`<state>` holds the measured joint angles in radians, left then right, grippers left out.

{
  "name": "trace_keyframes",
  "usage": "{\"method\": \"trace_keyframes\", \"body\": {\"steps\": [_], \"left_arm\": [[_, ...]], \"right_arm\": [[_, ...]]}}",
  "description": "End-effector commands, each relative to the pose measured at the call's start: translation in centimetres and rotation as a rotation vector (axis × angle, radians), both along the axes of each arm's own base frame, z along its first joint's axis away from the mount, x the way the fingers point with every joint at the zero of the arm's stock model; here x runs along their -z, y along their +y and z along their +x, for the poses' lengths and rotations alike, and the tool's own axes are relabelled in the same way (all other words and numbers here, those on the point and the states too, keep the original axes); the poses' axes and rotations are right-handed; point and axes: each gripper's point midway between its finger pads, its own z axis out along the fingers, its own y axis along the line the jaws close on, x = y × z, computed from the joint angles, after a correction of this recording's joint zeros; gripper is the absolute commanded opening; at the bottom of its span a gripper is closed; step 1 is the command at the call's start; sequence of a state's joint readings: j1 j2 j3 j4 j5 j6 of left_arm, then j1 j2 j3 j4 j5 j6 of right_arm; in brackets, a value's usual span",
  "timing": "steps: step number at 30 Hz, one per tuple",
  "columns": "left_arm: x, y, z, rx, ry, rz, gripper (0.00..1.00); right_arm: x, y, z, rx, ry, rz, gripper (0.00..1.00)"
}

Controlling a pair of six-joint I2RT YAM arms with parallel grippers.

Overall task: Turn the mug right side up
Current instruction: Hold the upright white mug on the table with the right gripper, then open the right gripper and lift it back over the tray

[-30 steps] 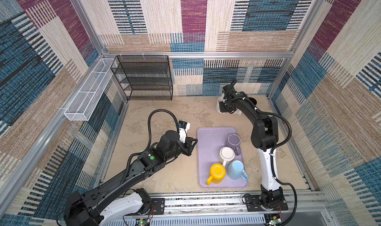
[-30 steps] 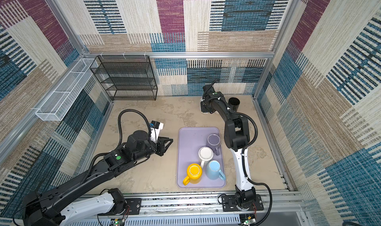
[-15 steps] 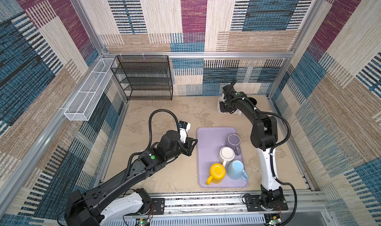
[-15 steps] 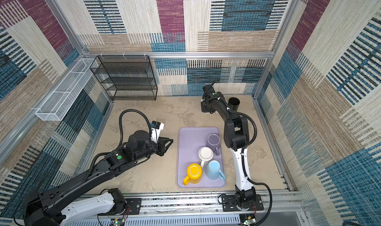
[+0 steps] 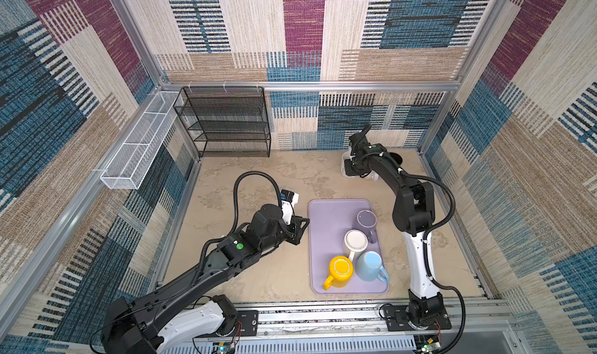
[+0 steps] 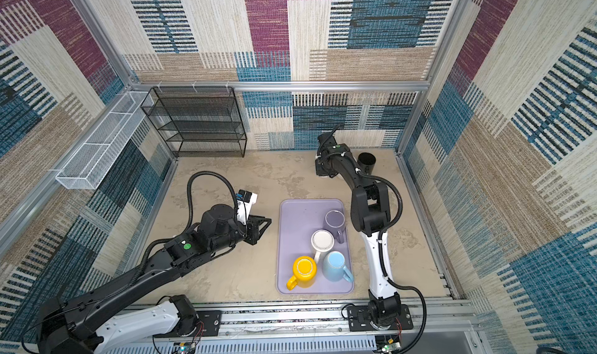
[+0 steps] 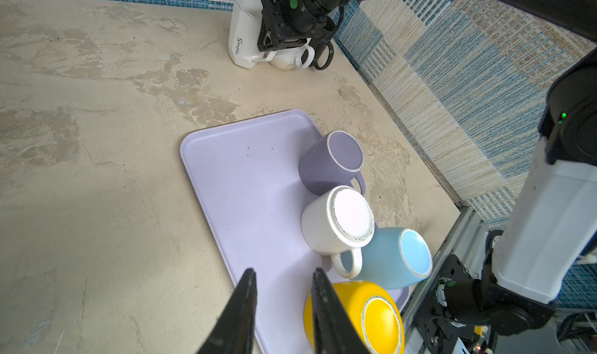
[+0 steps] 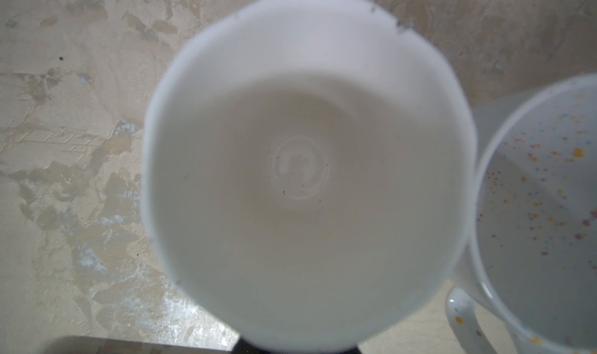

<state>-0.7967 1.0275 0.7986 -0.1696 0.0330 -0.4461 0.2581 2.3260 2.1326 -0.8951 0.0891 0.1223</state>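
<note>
The tall white mug (image 7: pixel 244 29) stands mouth-up on the tabletop (image 7: pixel 97 142), well beyond the tray's (image 5: pixel 326 213) far end. A speckled mug (image 8: pixel 542 207) and a black mug (image 6: pixel 366 163) stand out there with it, equally far from the tray. The right pincer (image 7: pixel 274 43) is closed tight at the mug's rim. Its wrist view looks straight down into the empty bowl and shows only a dark sliver of finger under the near wall, so it seems to pinch that wall, though the tips are hidden. The mug looks like glazed ceramic: stiff, slick, fairly weighty for so thin a pinch, and liable to chip against the speckled mug. Being tall and narrow, it would tip easily, so it likely wants a gentle, straight let-go. The soundest holds are the wall at the rim, one finger inside and one outside, or the handle loop. On the tray the purple mug (image 5: pixel 366 221), short white mug (image 5: pixel 355 242), blue mug (image 5: pixel 371 265) and yellow mug (image 5: pixel 340 270) sit bottoms-up, crowded close. Their rims are down, so the handles or outer bodies are what can be reached. The left pincer (image 7: pixel 284 271) hovers just beside the tray's left edge, its fingers a narrow gap apart and holding nothing.
</note>
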Motion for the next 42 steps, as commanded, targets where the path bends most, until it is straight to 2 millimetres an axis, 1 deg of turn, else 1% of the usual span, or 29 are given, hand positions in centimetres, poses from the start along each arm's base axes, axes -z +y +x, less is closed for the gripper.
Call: {"method": "trace_keyframes", "body": {"steps": [1,4,8,26,34,42], "left_arm": [[-0.4,-0.1,0.1,0.000,-0.008,-0.004,0.31],[-0.5,-0.2,0.2,0.001,-0.006,-0.005,0.31],[-0.4,-0.4,0.2,0.005,0.001,-0.006,0.32],[-0.5,-0.5,0.3,0.005,0.000,-0.008,0.32],[-0.3,-0.5,0.3,0.007,0.005,-0.003,0.32],[-0.3,-0.5,0.3,0.008,0.005,-0.005,0.33]], "right_arm": [[-0.7,-0.2,0.2,0.003,-0.018,-0.015,0.00],[-0.8,-0.3,0.0,0.004,-0.015,-0.019,0.00],[-0.9,-0.4,-0.2,0.004,-0.013,-0.024,0.04],[-0.2,-0.5,-0.7,-0.001,0.010,-0.029,0.15],[-0.2,-0.6,-0.8,-0.003,0.009,-0.029,0.25],[-0.1,-0.6,-0.9,-0.005,0.009,-0.031,0.27]]}}
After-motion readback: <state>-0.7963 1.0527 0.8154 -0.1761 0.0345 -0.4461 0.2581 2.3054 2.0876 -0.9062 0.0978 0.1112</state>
